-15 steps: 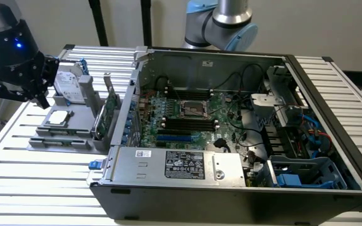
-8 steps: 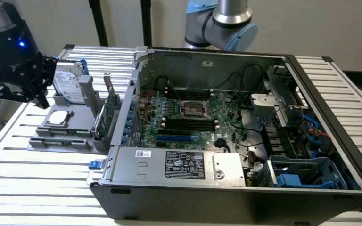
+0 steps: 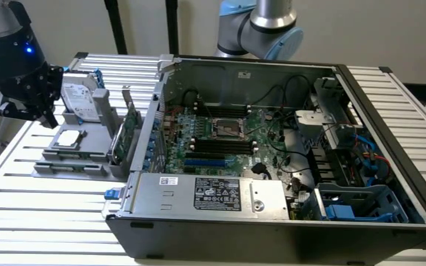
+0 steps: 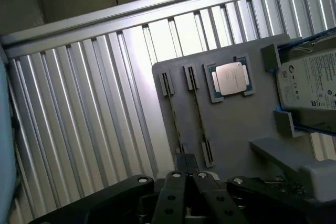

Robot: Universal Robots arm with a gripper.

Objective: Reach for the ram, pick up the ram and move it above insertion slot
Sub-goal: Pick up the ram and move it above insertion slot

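Note:
The ram shows edge-on as two thin dark sticks (image 4: pixel 174 116) standing in the narrow slots of a grey holder (image 4: pixel 236 124). My gripper (image 4: pixel 189 176) is shut with nothing between its fingers. It hangs above the holder's edge, just short of the near ends of the sticks. In the exterior view the gripper (image 3: pixel 49 117) hovers over the holder (image 3: pixel 72 166) on that view's left, apart from the open computer case (image 3: pixel 272 221). The motherboard's black insertion slots (image 3: pixel 221 145) lie inside the case.
On the holder also sit a silver processor chip (image 4: pixel 231 77), a silver hard drive (image 4: pixel 311 90) and an upright green expansion card (image 3: pixel 128 136). A ribbed metal table (image 3: pixel 42 210) carries everything. The case holds cables, a power supply (image 3: pixel 213 194) and blue drive bays (image 3: pixel 361 208).

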